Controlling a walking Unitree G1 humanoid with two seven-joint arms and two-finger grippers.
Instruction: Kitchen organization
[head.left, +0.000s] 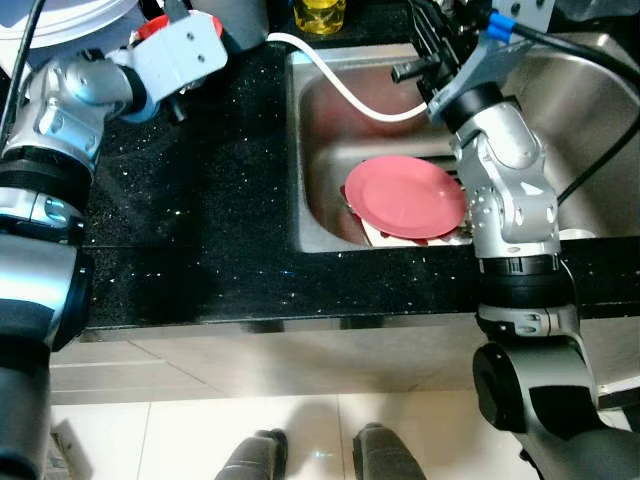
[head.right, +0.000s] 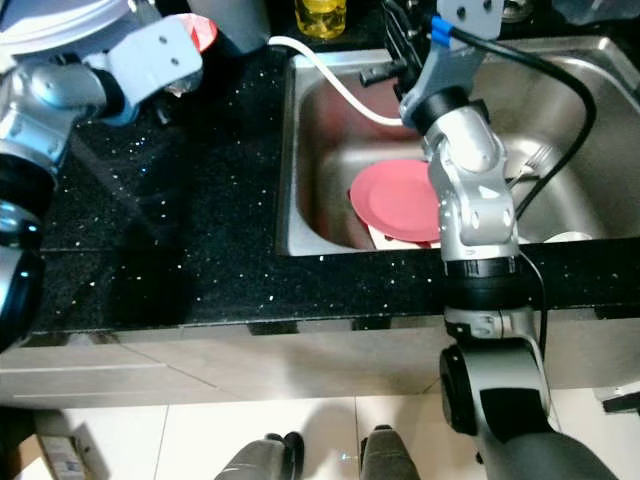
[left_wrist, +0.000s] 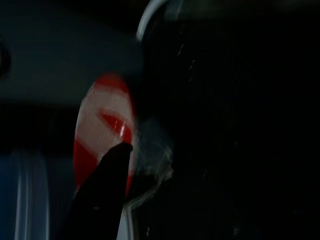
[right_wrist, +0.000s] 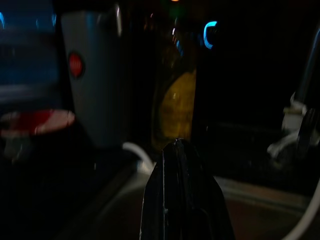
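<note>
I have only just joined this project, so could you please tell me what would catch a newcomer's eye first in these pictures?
The pink plate lying in the steel sink stands out most, bright against the metal. Next comes the right gripper, raised above the sink's back edge near a white hose and a yellow bottle. On the black counter the left gripper is at a red and white lid.

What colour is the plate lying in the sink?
Pink, a plain plate with no pattern; it shows best in the left eye view.
</note>
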